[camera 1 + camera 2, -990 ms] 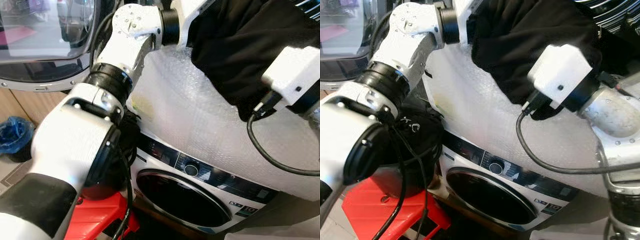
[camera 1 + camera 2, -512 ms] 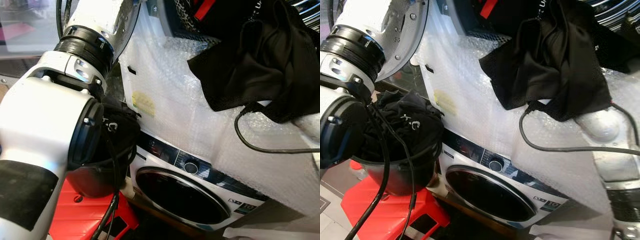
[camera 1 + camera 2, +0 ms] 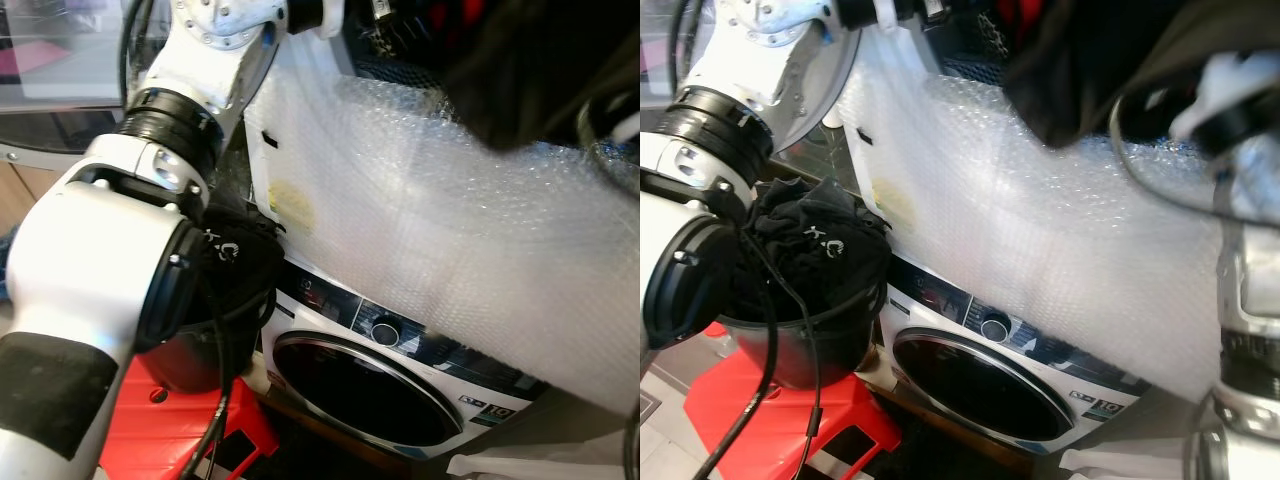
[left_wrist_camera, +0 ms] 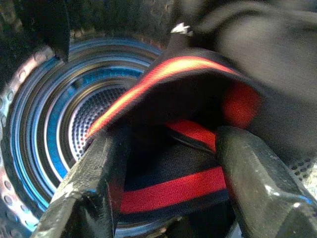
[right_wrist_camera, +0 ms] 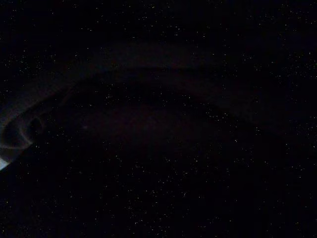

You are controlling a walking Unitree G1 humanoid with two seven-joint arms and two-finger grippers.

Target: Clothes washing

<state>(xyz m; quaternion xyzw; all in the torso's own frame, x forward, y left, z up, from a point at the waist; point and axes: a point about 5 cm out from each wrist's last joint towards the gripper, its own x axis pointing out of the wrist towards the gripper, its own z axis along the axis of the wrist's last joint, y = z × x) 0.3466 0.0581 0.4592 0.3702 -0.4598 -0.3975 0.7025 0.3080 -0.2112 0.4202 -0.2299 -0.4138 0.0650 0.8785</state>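
Observation:
A black garment with red stripes (image 4: 183, 124) hangs at the mouth of a steel drum (image 4: 39, 129), in the gap of my left gripper (image 4: 168, 144). Its fingers (image 4: 94, 183) stand apart on either side of the cloth. In the eye views my left arm (image 3: 200, 90) reaches up into the upper opening. A blurred black garment (image 3: 1090, 60) bunches there against my right wrist (image 3: 1240, 110), which hides that gripper. The right wrist view is almost black.
Bubble wrap (image 3: 1040, 230) covers the upper machine's front. Below it is a white washer with a round dark door (image 3: 980, 385) and a dial (image 3: 992, 327). A bucket (image 3: 790, 350) full of black clothes (image 3: 810, 245) stands on a red stool (image 3: 770, 425) at the left.
Both arms have carried the black garment upward and further into the upper opening; it no longer hangs down over the bubble wrap. The right wrist has risen. The view has shifted slightly.

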